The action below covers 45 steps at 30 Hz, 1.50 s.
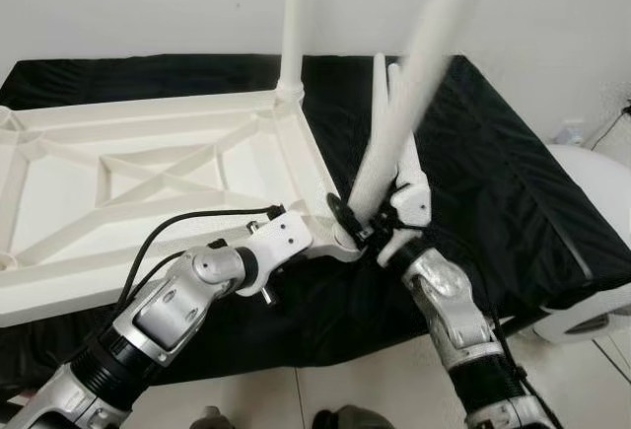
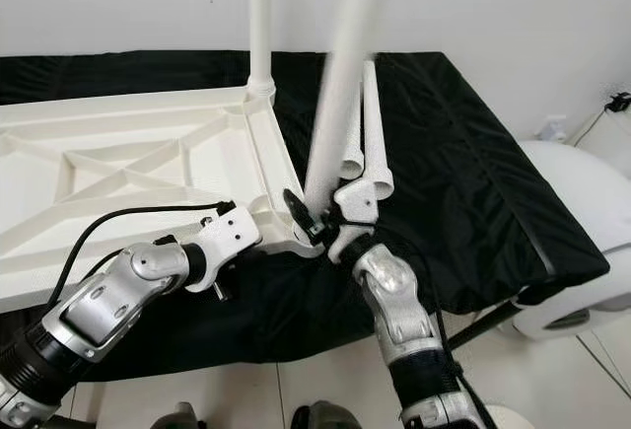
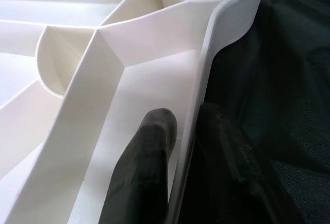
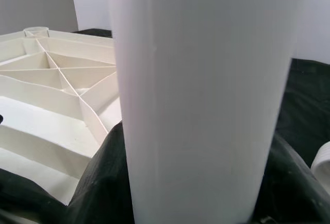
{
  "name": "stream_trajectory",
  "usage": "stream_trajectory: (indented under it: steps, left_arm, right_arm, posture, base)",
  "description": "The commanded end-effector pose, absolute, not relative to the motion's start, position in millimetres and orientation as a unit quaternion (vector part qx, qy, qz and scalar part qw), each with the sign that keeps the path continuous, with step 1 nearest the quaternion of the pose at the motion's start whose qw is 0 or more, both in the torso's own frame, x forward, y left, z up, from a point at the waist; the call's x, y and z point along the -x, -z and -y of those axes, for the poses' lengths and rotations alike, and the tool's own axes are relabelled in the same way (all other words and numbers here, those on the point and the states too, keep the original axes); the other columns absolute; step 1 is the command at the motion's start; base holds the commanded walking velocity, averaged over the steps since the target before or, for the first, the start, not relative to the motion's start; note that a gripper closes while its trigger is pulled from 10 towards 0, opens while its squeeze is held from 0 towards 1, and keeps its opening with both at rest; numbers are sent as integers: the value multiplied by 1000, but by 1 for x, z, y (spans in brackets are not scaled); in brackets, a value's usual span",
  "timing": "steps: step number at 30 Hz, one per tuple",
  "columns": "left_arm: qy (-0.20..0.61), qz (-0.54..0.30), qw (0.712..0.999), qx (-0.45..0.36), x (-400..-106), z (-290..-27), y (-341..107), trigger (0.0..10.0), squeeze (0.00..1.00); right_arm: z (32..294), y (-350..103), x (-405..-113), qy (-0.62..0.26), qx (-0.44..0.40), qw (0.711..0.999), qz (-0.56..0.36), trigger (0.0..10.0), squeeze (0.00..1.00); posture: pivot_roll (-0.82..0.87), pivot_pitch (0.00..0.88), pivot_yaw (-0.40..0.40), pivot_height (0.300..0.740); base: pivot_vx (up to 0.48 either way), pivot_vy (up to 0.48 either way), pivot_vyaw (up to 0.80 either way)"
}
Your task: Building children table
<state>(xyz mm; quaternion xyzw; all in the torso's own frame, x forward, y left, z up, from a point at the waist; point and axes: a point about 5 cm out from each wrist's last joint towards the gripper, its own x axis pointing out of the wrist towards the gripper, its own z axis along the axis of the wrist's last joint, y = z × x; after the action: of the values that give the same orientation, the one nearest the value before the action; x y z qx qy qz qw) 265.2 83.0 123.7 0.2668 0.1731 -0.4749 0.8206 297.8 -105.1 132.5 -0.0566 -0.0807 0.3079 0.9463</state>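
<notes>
A white table top [image 1: 59,192] lies upside down on a black cloth [image 1: 493,173]. One white leg [image 1: 293,15] stands upright in its far right corner socket. My right gripper [image 1: 373,224] is shut on a second white leg [image 1: 414,84], held tilted with its lower end at the near right corner; the right wrist view shows this leg [image 4: 206,105] between the black fingers [image 4: 98,183]. My left gripper [image 3: 188,118] is shut on the table top's rim [image 3: 206,69] beside that corner, one finger on each side of the wall. Two loose legs [image 2: 373,123] lie on the cloth behind the held one.
The cloth-covered surface ends just right of the arms and drops to a tiled floor [image 1: 325,390]. A white rounded object [image 1: 596,202] stands on the floor at the right. A pale wall [image 1: 148,5] runs close behind.
</notes>
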Motion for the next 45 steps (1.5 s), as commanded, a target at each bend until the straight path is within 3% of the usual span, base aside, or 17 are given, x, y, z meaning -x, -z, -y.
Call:
stream_trajectory:
  steps: [1,9,20,35,45]
  left_arm:
    - [504,-156,804,-273,-261,-80,-133,10000,0]
    - [504,-156,805,-272,-259,-79,-133,10000,0]
    - [503,-156,806,-272,-258,-79,-132,10000,0]
    - [503,-154,806,-269,-257,-77,-132,10000,0]
    - [502,-155,807,-268,-258,-77,-132,10000,0]
  right_arm:
    - [134,-105,-303,-252,82,964,-9,10000,0]
    - [134,-100,-306,-255,67,964,-31,10000,0]
    - [148,-96,-301,-242,-36,967,-64,10000,0]
    - [151,-91,-292,-237,120,964,-18,10000,0]
    - [141,-82,-283,-259,119,958,-25,10000,0]
  posture:
    - [34,28,-54,740]
    - [41,27,-63,740]
    - [37,24,-66,740]
    - [29,33,-69,740]
    - [25,41,-66,740]
  base:
    - [0,0,0]
    - [0,0,0]
    - [0,0,0]
    - [0,0,0]
    - [0,0,0]
